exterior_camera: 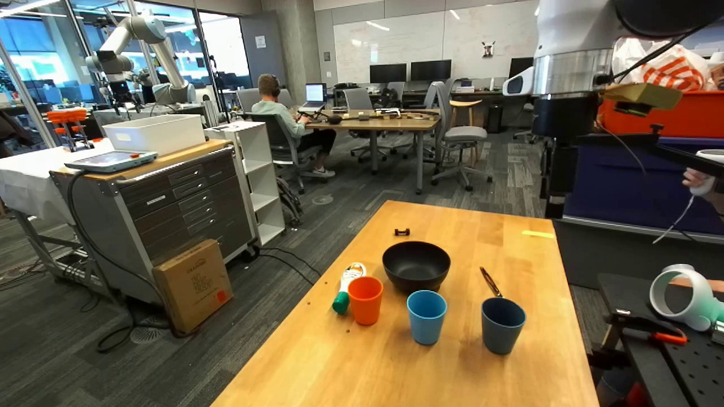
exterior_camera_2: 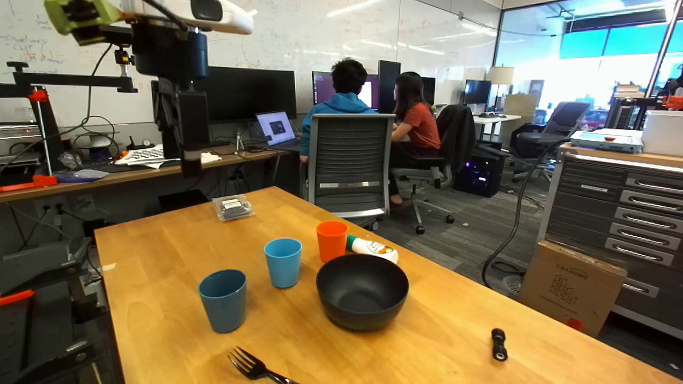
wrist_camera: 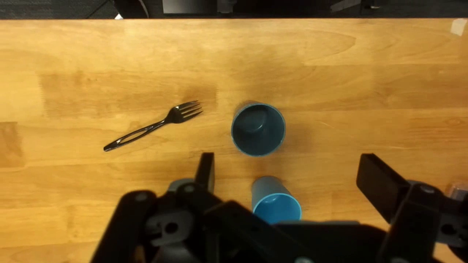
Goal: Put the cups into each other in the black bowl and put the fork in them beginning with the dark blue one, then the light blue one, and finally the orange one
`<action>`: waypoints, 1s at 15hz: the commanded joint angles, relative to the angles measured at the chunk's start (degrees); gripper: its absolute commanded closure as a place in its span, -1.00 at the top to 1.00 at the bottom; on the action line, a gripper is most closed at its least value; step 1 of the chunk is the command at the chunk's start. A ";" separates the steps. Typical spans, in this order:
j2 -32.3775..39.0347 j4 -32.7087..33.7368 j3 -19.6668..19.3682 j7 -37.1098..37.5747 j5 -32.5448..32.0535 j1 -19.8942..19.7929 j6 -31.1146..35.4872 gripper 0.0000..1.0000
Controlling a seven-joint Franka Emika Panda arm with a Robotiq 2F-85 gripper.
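In an exterior view the dark blue plastic cup (exterior_camera: 502, 328) stands near right on the wooden table (exterior_camera: 430, 376), the light blue cup (exterior_camera: 427, 320) left of it, the orange cup (exterior_camera: 365, 302) farther left beside a white-and-green bottle (exterior_camera: 352, 273), and the black bowl (exterior_camera: 416, 271) on the far side of the light blue cup, cups and bowl all mouth-up, which should suit nesting. The Robotiq gripper (wrist_camera: 287, 162) hangs high, jaws well apart and nothing held, presumably to straddle the dark blue cup first. The black plastic fork (wrist_camera: 172, 117) lies flat, left of that cup in the wrist view, probably for last, since it needs the cups as holder.
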 commanded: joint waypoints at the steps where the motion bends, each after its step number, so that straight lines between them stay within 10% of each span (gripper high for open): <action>1: 2.78 -3.06 -0.51 -1.67 -0.72 -1.62 7.13 1.00; 15: 20.66 -2.96 -1.54 -14.52 15.25 0.57 27.97 1.00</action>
